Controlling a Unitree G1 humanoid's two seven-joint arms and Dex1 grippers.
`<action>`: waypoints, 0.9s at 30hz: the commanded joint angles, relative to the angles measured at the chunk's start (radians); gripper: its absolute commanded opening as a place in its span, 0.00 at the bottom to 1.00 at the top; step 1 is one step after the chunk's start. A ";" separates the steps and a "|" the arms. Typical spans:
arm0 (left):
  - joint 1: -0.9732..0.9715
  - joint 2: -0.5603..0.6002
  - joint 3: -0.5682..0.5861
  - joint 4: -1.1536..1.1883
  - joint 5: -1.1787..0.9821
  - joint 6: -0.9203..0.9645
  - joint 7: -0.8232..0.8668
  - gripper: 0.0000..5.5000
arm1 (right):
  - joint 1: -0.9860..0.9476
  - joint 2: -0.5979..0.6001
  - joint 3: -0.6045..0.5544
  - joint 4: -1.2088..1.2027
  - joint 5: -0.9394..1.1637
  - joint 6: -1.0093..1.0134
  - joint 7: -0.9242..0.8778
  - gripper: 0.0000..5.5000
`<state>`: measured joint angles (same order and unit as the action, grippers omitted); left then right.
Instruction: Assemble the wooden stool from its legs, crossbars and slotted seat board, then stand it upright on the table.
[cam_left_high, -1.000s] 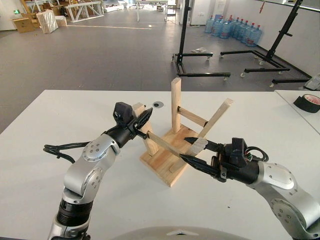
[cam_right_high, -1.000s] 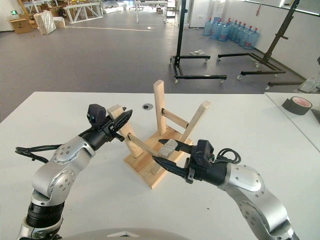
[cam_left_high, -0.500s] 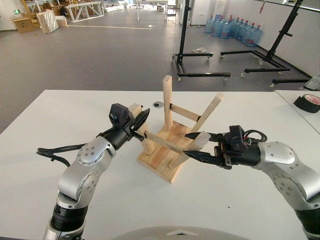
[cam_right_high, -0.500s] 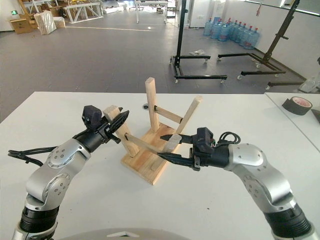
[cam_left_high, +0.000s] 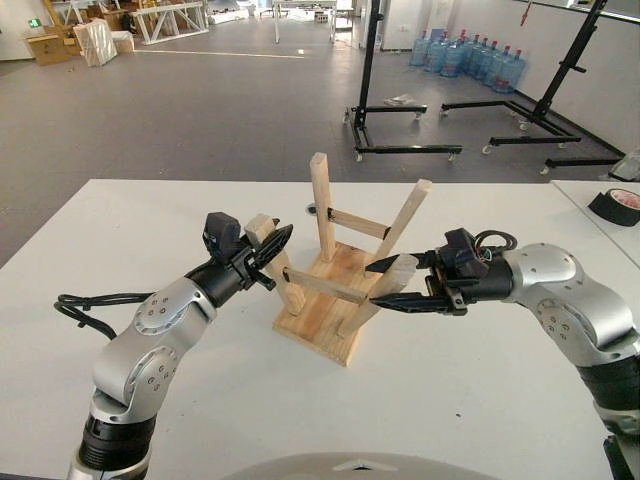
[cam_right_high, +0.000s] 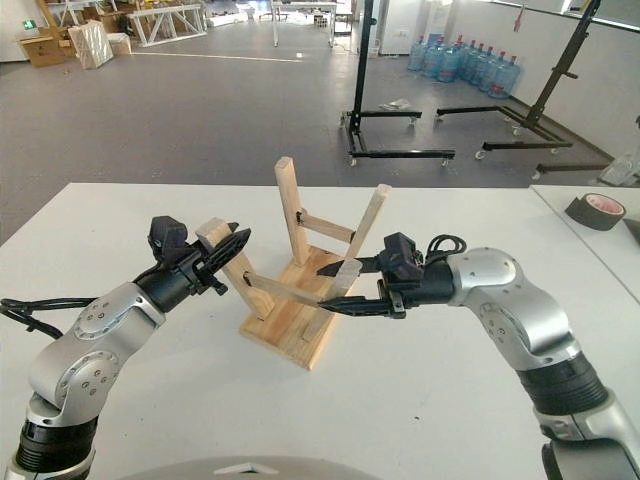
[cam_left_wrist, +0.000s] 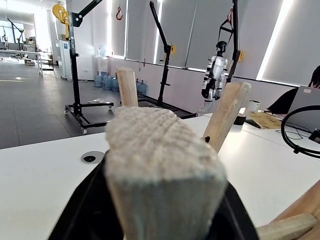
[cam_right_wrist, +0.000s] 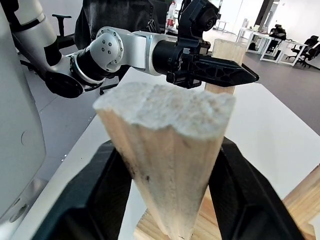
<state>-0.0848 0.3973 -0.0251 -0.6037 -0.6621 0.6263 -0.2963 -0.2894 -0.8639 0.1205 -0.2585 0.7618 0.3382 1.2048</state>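
The wooden stool lies upside down and tilted, its seat board (cam_left_high: 318, 322) low on the white table (cam_left_high: 150, 215) and its legs pointing up. My left gripper (cam_left_high: 268, 250) is shut on the near left leg (cam_left_wrist: 165, 165), black fingers (cam_left_wrist: 85, 205) on both sides. My right gripper (cam_left_high: 381, 287) is shut on the near right leg (cam_right_wrist: 165, 130), close to its free end. Two rear legs (cam_left_high: 321, 205) (cam_left_high: 407, 215) rise behind, joined by a crossbar (cam_left_high: 356, 223). Another crossbar (cam_left_high: 324, 286) links the two gripped legs.
A black tape roll (cam_left_high: 619, 206) sits on the neighbouring table at the far right. A loose black cable (cam_left_high: 90, 300) trails from my left arm over the table. A round grommet (cam_left_wrist: 93, 158) is set in the table behind the stool. Black wheeled racks (cam_left_high: 400, 150) stand on the floor beyond.
The stool has shifted to the left and turned a little, held by both grippers. My right gripper has moved a little farther from me; my left gripper has drawn to the left.
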 joint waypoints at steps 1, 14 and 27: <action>0.002 -0.016 -0.105 -0.063 -0.066 0.064 -0.072 0.38 | 0.022 -0.017 0.042 0.071 -0.125 0.086 -0.049 0.38; 0.052 0.094 0.029 -0.129 -0.290 0.026 -0.305 0.44 | -0.056 -0.024 0.036 0.178 -0.172 0.064 0.005 0.37; 0.074 0.182 0.038 -0.082 -0.310 0.006 -0.489 0.44 | -0.124 0.001 0.046 0.249 -0.209 0.062 0.056 0.37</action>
<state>-0.0001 0.5812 0.0626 -0.6556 -0.8447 0.6270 -0.6165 -0.4252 -0.8805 0.1289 -0.0730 0.6678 0.3687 1.3176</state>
